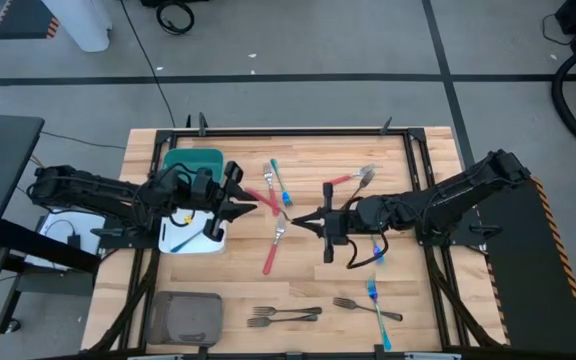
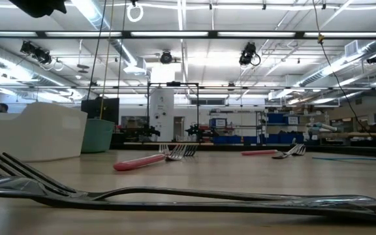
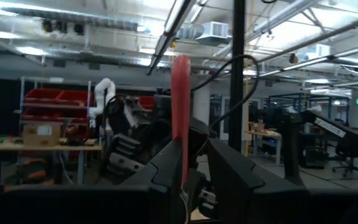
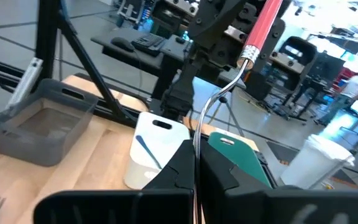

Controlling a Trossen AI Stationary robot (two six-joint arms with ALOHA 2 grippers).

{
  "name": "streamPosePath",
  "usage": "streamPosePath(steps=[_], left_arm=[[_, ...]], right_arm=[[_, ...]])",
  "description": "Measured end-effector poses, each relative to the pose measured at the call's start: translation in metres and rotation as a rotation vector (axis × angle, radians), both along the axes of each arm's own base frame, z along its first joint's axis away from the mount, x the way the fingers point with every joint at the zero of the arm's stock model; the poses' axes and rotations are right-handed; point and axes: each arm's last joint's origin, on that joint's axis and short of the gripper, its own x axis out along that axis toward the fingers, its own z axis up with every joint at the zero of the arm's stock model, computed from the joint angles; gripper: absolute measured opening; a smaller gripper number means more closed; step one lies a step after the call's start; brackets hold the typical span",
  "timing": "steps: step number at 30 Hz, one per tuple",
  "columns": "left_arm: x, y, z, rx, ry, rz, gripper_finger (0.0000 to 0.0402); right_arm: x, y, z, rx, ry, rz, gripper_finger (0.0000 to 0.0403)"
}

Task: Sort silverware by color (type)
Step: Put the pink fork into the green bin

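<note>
A red-handled utensil (image 1: 268, 205) with a slim metal neck spans the gap between my two grippers, above the middle of the table. My left gripper (image 1: 251, 206) is part open around its red handle (image 3: 180, 106). My right gripper (image 1: 300, 219) faces it from the right and is shut on the metal end (image 4: 213, 109). The head is hidden inside the right fingers. More silverware lies flat on the wood: a red-handled fork (image 1: 272, 252), another red one (image 1: 351, 180), a blue one (image 1: 278, 180), and dark grey forks (image 1: 283, 316). My left gripper has the red handle at its lower part (image 3: 182, 177) between both fingers, coming level from the table's left. The handle runs on past the fingertips toward the other arm, clear of the table. My right gripper pinches the metal neck (image 4: 196, 146) between its two fingers (image 4: 219, 165), coming level from the table's right and lying along the utensil. The neck curves away from the fingertips to the red handle (image 4: 263, 25), which reaches the left gripper (image 4: 225, 31). It is clear of the table.
A white bin (image 1: 208, 240) holding a blue utensil sits under the left arm, with a green bin (image 1: 193, 160) behind it and a grey bin (image 1: 183, 315) at the near left. Blue forks (image 1: 378, 305) and a dark fork (image 1: 363, 305) lie near the right arm.
</note>
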Motion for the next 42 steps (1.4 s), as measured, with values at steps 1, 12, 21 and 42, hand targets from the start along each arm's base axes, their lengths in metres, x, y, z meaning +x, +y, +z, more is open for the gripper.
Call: streamPosePath(steps=[1, 12, 21, 42], left_arm=[[0.000, 0.000, -0.001, -0.003, 0.009, 0.002, 0.0086], [0.001, 0.001, -0.002, -0.002, 0.024, 0.028, 0.0086], [0.001, 0.001, -0.002, 0.023, 0.019, 0.048, 0.0086], [0.012, 0.001, -0.008, 0.055, -0.040, 0.070, 0.0131]], right_arm=[[0.000, 0.000, 0.000, -0.002, -0.001, -0.015, 0.0009], [0.000, 0.000, 0.001, -0.004, -0.011, -0.014, 0.0009], [0.001, -0.001, 0.001, 0.010, -0.011, 0.039, 0.0009], [0.003, -0.010, 0.000, 0.052, 0.003, 0.054, 0.0009]])
